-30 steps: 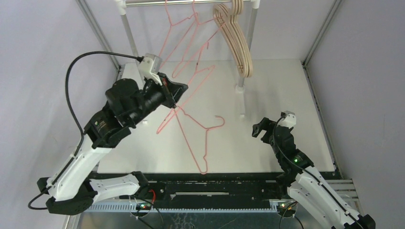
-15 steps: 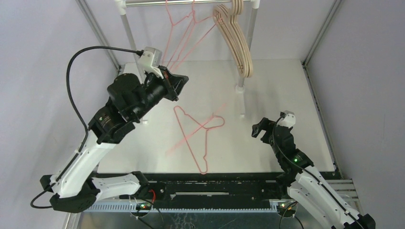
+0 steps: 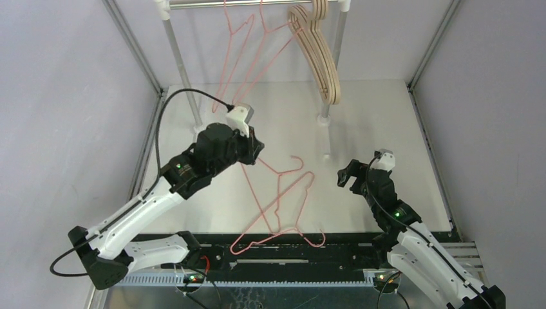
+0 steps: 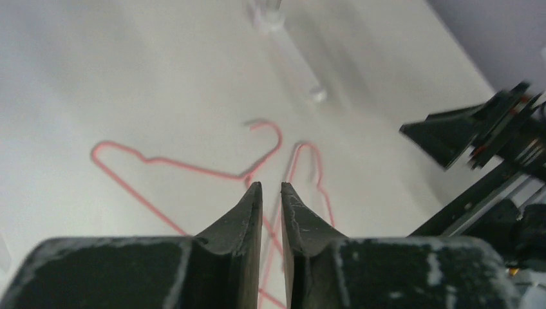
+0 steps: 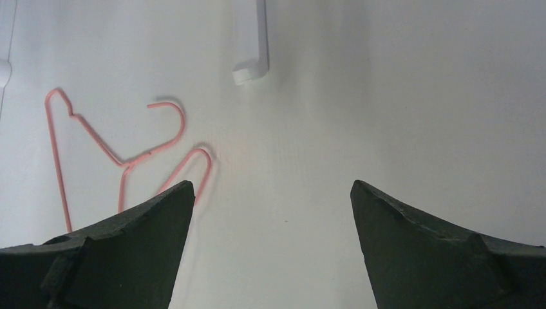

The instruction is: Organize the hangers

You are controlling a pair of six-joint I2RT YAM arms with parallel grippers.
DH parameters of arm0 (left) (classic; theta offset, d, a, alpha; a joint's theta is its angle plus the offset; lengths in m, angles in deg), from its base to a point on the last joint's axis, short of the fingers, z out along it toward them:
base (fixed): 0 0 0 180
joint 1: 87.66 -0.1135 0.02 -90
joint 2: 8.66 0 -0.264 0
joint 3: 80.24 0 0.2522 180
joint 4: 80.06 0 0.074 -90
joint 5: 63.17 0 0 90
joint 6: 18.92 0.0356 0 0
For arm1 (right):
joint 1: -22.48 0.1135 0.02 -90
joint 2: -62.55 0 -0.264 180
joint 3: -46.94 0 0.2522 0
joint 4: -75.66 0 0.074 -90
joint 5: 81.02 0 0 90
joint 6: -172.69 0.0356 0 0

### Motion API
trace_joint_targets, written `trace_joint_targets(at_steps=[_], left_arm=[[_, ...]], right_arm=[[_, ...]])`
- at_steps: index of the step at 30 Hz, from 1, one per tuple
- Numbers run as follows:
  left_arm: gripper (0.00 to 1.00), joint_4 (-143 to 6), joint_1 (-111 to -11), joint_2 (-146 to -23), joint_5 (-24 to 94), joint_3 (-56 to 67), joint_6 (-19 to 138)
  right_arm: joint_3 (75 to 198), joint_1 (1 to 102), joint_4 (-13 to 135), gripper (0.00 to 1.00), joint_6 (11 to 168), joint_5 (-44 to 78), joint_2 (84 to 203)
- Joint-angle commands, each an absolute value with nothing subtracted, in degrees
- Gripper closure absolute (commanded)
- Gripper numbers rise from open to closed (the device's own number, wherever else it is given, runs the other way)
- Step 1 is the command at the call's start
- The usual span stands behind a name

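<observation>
Lying crossed on the counter (image 3: pixel 386 129) at lower centre of the top view, two pink wire hangers (image 3: pixel 278 193) are judged light, springy and slippery; the neck under the hook is best pinched. Jaws of the left gripper (image 4: pixel 271 188) are barely parted, those of the right gripper (image 5: pixel 270 187) spread wide; nothing is held.

Left arm (image 3: pixel 148 206) extended far and rightward toward the middle. Left gripper (image 4: pixel 271 187) tipped down, jaws parted by a narrow slit, nothing held. Right arm (image 3: pixel 412 238) kept near right; right gripper (image 5: pixel 270 185) spread wide, empty.
</observation>
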State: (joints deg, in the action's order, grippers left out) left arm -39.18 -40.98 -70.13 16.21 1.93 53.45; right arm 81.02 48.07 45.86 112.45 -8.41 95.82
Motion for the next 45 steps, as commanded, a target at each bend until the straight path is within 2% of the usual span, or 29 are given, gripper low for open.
trace_joint_targets(at_steps=[1,3,7,12,18,28,45], left_arm=[[0.80,-41.9,-41.3,-67.6,19.6,-4.1,54.6],[0.76,-43.5,-41.3,-67.3,23.8,-8.4,55.4],[0.60,-49.0,-40.0,-65.7,28.3,-18.7,56.6],[0.57,-54.2,-36.2,-64.5,28.9,-27.2,58.3],[0.47,-59.6,-29.2,-68.3,28.4,-31.2,61.2],[0.43,-60.4,-18.4,-78.0,24.9,-28.0,63.7],[0.45,-66.4,-15.2,-87.2,32.6,-28.9,65.7]], right_arm=[[83.9,48.0,48.2,0.00,111.5,-7.3,97.3],[83.9,48.0,48.1,0.00,111.8,-7.3,98.1],[84.0,48.0,48.1,0.00,112.6,-7.3,98.8],[84.0,48.0,48.4,0.00,113.0,-7.4,99.2],[84.5,48.2,48.6,0.00,113.6,-7.2,100.6],[84.6,48.7,48.0,0.00,113.5,-8.5,101.0],[84.6,48.7,46.8,0.00,113.8,-9.2,100.7]])
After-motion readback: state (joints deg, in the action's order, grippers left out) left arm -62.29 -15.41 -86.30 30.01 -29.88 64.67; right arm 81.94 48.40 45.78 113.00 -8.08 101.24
